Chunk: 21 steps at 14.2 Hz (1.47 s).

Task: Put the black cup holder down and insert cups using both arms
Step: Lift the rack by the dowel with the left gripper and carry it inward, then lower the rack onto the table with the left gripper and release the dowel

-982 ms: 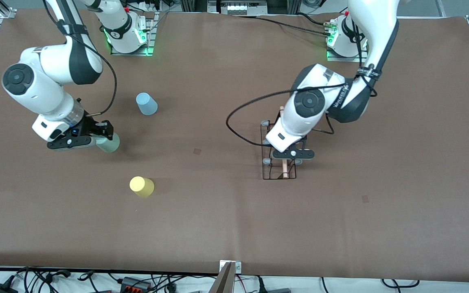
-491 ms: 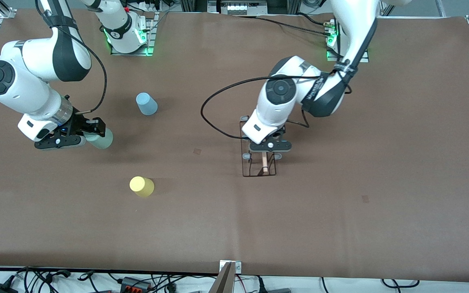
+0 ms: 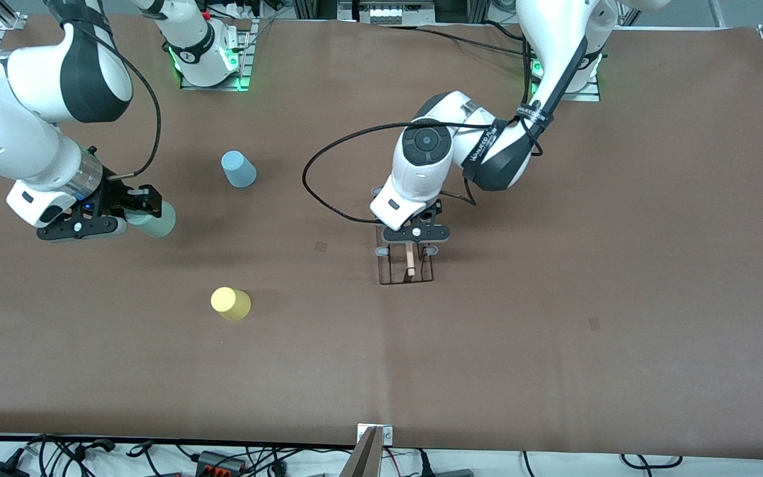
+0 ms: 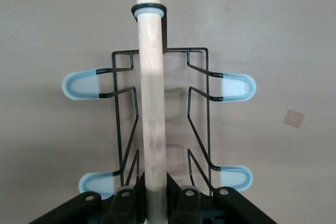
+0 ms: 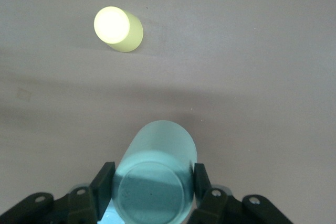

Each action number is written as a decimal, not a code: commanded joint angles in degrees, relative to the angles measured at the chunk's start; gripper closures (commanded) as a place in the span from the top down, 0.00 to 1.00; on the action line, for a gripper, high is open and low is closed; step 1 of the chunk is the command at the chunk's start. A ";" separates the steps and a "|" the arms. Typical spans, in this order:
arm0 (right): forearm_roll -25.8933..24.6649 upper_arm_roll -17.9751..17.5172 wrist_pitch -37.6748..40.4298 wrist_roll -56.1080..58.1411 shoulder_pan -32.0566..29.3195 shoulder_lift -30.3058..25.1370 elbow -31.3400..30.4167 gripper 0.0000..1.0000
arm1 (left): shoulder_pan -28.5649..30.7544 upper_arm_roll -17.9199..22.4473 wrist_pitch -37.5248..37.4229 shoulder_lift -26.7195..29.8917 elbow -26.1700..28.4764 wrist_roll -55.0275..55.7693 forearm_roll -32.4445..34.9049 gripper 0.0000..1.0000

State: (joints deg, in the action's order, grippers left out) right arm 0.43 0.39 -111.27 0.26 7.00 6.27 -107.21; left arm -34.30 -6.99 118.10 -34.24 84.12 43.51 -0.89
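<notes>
My left gripper (image 3: pixel 414 237) is shut on the light wooden rod handle (image 4: pixel 150 103) of the black cup holder (image 3: pixel 408 268) and holds it upright over the middle of the table. Its grey-blue capped pegs (image 4: pixel 239 86) stick out on both sides. My right gripper (image 3: pixel 138 211) is shut on the pale green cup (image 3: pixel 155 223), held upside down above the table near the right arm's end; the wrist view shows the fingers (image 5: pixel 103 184) on the cup (image 5: pixel 157 174). The light blue cup (image 3: pixel 239 169) and the yellow cup (image 3: pixel 230 303) stand upside down on the table. The yellow cup also shows in the right wrist view (image 5: pixel 118 29).
The brown table (image 3: pixel 554 344) has two small tape marks (image 3: pixel 321 246), (image 3: pixel 594 323). The left arm's black cable (image 3: pixel 318 192) loops out beside the cup holder. The arm bases (image 3: pixel 209 59) stand along the table's edge farthest from the front camera.
My left gripper has carried the cup holder toward the right arm's end of the table. My right gripper has risen with the green cup.
</notes>
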 commanded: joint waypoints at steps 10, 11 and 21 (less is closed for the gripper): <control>1.07 -0.39 0.62 -13.09 6.62 0.67 1.83 0.15 | -0.41 0.93 -0.94 3.49 -1.50 3.42 1.07 1.00; 1.07 -0.39 0.53 -13.09 6.62 0.84 1.83 0.15 | -0.41 0.93 -0.94 3.48 -1.50 3.42 1.07 1.00; 1.07 -0.39 0.35 -13.09 6.62 1.11 1.48 0.15 | -1.29 0.75 -0.50 1.90 -1.23 5.08 0.98 0.57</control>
State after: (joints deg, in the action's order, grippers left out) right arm 0.66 -0.16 -110.65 -12.06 13.37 7.21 -105.91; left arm -35.08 -6.26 117.56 -32.99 82.82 46.21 -0.89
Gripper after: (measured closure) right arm 0.348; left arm 0.912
